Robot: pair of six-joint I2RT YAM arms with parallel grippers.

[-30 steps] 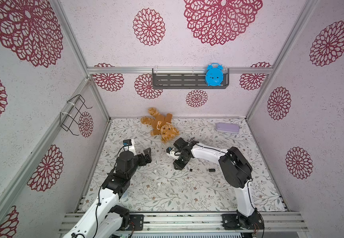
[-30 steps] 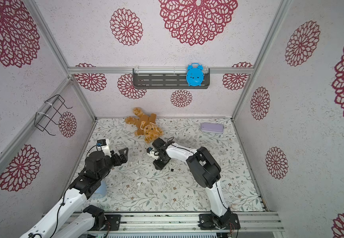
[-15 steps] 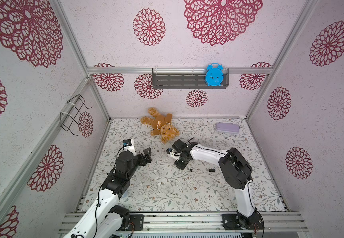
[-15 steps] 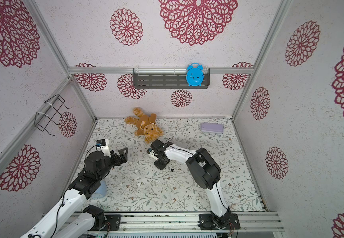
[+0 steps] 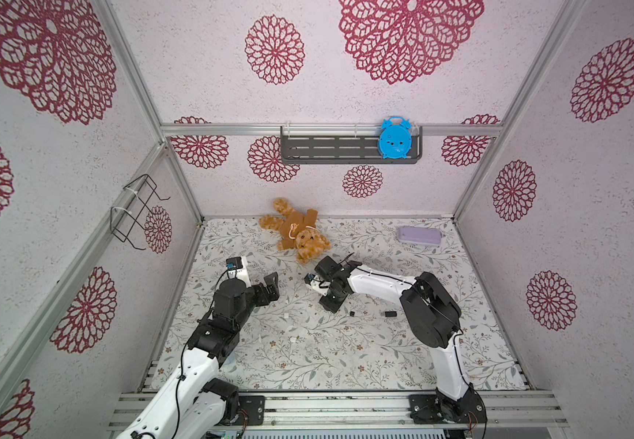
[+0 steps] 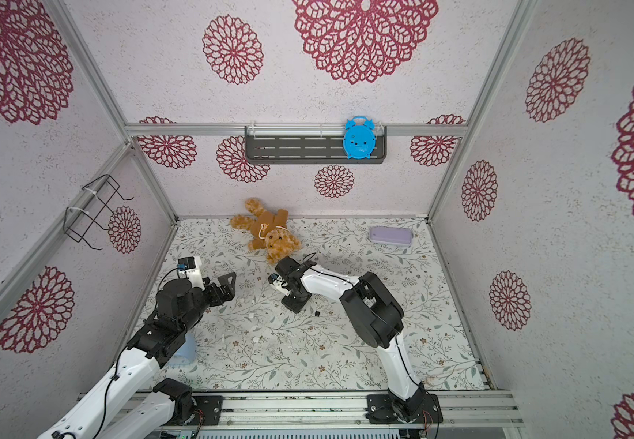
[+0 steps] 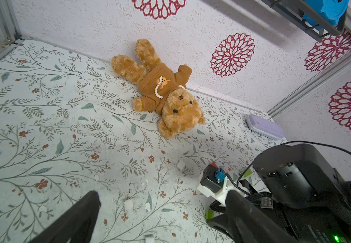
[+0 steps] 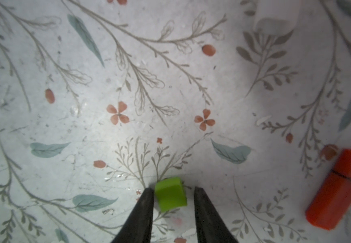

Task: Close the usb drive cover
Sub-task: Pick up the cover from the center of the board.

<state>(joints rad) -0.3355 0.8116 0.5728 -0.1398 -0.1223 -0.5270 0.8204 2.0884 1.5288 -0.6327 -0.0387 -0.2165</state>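
Observation:
A small green usb drive cover (image 8: pixel 170 196) lies on the flowered table. My right gripper (image 8: pixel 173 190) points down over it with a finger on either side. One finger touches the cover; a narrow gap shows at the other, so the jaws stand open. The left wrist view shows the same cover (image 7: pixel 209 214) at the right gripper's tips and a second green piece (image 7: pixel 247 173) half hidden behind a cable. In both top views the right gripper (image 5: pixel 328 304) (image 6: pixel 294 304) is near the table's middle. My left gripper (image 5: pixel 270 285) (image 7: pixel 163 195) hovers wide open and empty to its left.
An orange-red capped stick (image 8: pixel 338 191) lies close beside the right gripper. A teddy bear (image 5: pixel 300 235) and a purple case (image 5: pixel 419 235) lie at the back. Two small black bits (image 5: pixel 390 314) and white scraps are on the table. A blue clock (image 5: pixel 395 137) stands on the wall shelf.
The right gripper's jaws have narrowed around the green cover, and the gripper shifted slightly. The left arm has not moved.

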